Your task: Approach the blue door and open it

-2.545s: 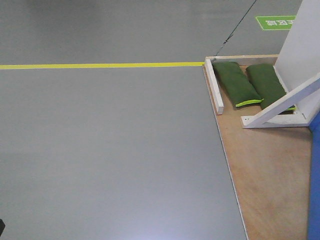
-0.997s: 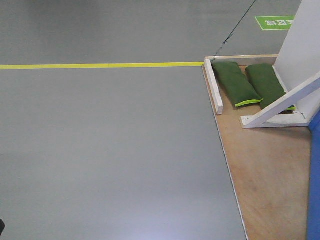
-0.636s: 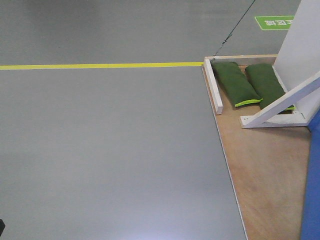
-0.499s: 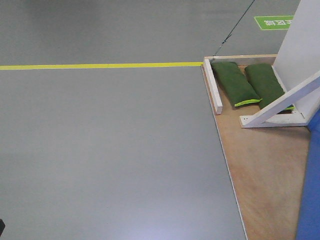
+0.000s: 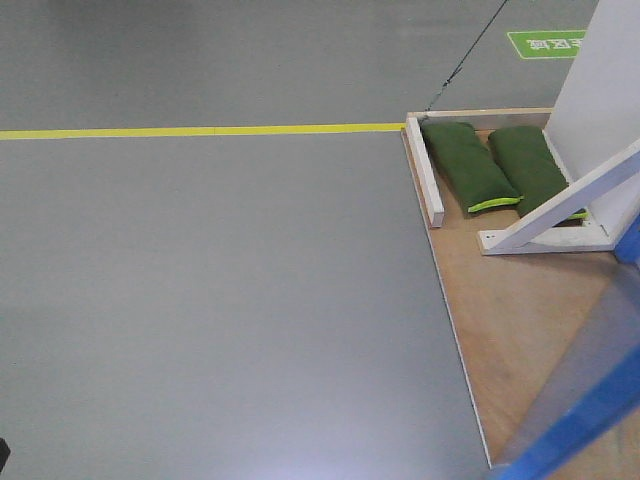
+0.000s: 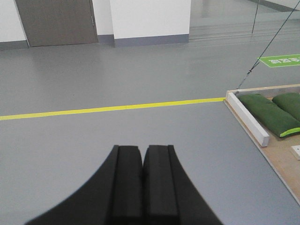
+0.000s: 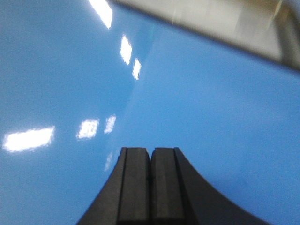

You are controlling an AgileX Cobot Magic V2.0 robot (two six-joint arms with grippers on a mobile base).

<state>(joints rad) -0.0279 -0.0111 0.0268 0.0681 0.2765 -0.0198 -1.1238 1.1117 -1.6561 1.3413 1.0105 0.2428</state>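
The blue door [image 7: 211,103] fills the right wrist view, glossy with bright light reflections; its handle and lock are out of view. My right gripper [image 7: 150,151] is shut and empty, close in front of the panel; contact cannot be told. In the front view the blue door [image 5: 590,410] shows as a blurred slanted band across the bottom right corner, above the wooden platform [image 5: 520,320]. My left gripper [image 6: 142,149] is shut and empty, hanging over grey floor away from the door.
Two green sandbags [image 5: 468,165] lie on the platform beside a white batten [image 5: 424,170] and a slanted white brace [image 5: 560,210] under a white post [image 5: 605,90]. A yellow line [image 5: 200,131] crosses the grey floor. A grey room door [image 6: 56,21] stands far off.
The door's blue edge has swung leftward from the right border into the bottom right corner of the front view and is blurred. The platform and sandbags have shifted slightly up and left.
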